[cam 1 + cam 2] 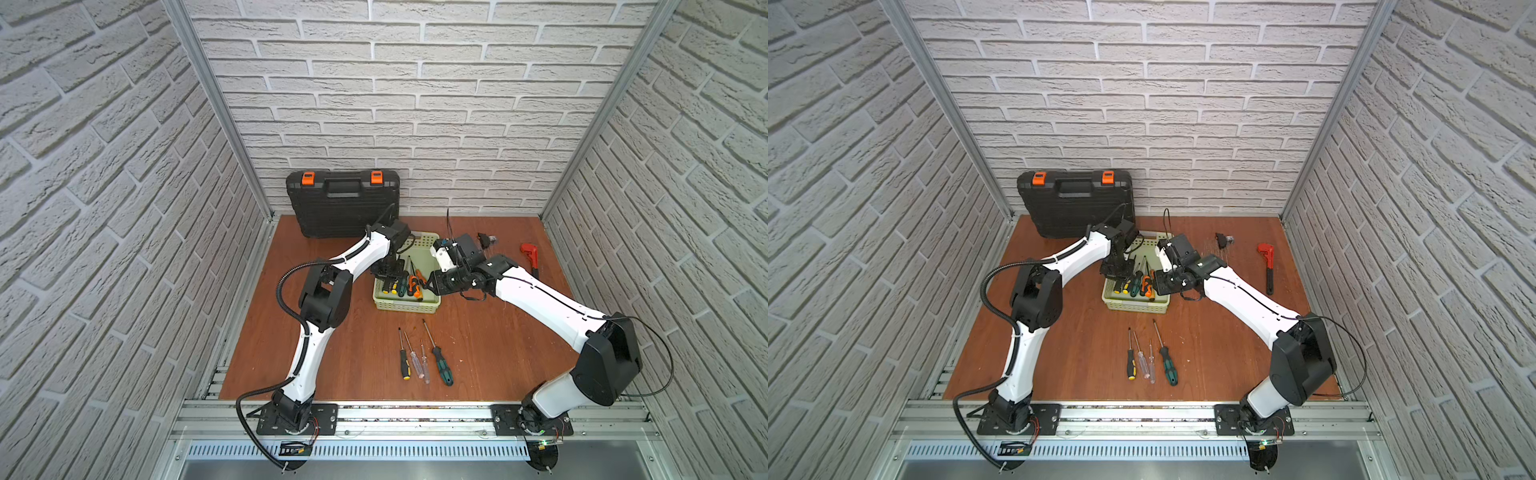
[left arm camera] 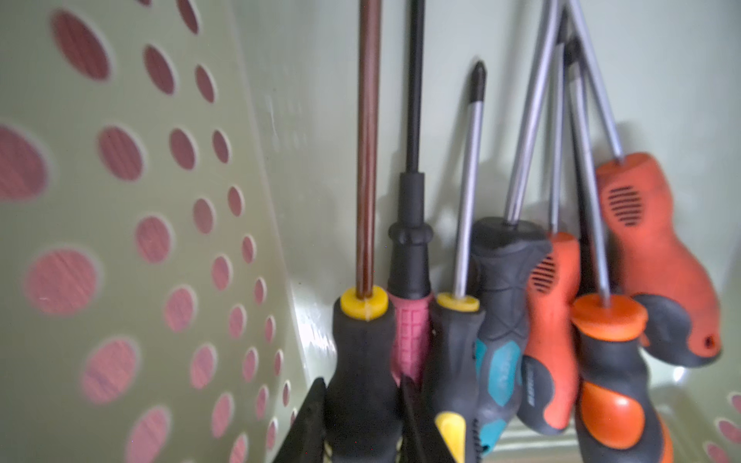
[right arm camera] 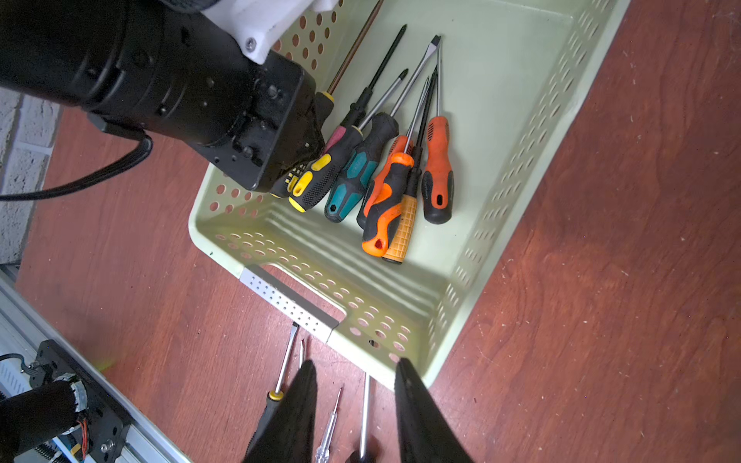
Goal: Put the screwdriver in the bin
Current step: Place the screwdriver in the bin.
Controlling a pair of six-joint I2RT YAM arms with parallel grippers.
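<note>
The left claw grasps a black-and-yellow screwdriver low inside the bin (several other screwdrivers lie there); the right claw gapes empty; four screwdrivers wait on the surface.

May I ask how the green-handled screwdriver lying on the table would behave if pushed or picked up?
The green-handled screwdriver would probably stay stiff: its shaft looks like straight metal. Its rounded handle may let it roll on the smooth table if nudged sideways. Gripped by the thin shaft, it might tip handle-down, as the handle looks bulkier.
</note>
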